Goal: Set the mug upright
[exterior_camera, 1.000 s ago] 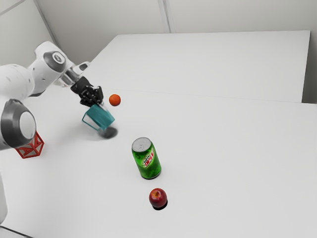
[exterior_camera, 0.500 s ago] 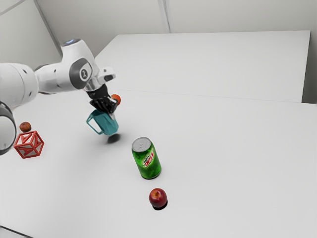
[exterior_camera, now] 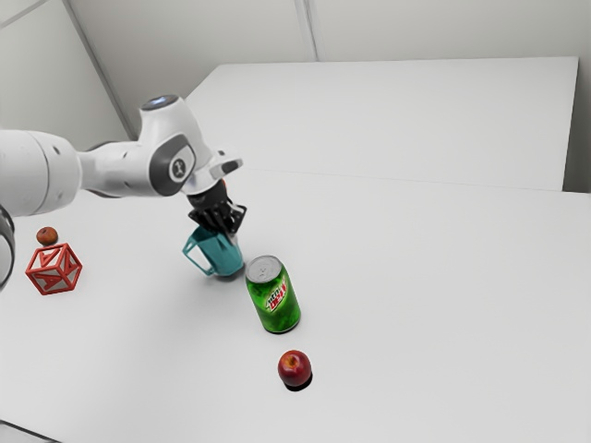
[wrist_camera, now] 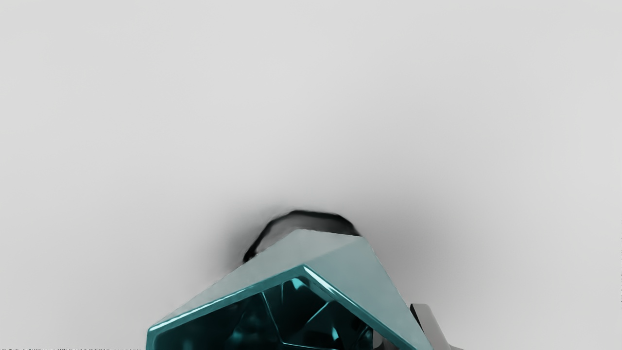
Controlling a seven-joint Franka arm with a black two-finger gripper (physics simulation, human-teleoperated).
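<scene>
Mug [exterior_camera: 220, 254] has moved nearer the can [exterior_camera: 280, 309], pinched by narrowly parted jaws.

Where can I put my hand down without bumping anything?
Bare table lies on the exterior view's right, past the green can and the red apple. There's another bare patch between the apple and the red cube. It's crowded where the gripper holds the mug beside the can.
</scene>
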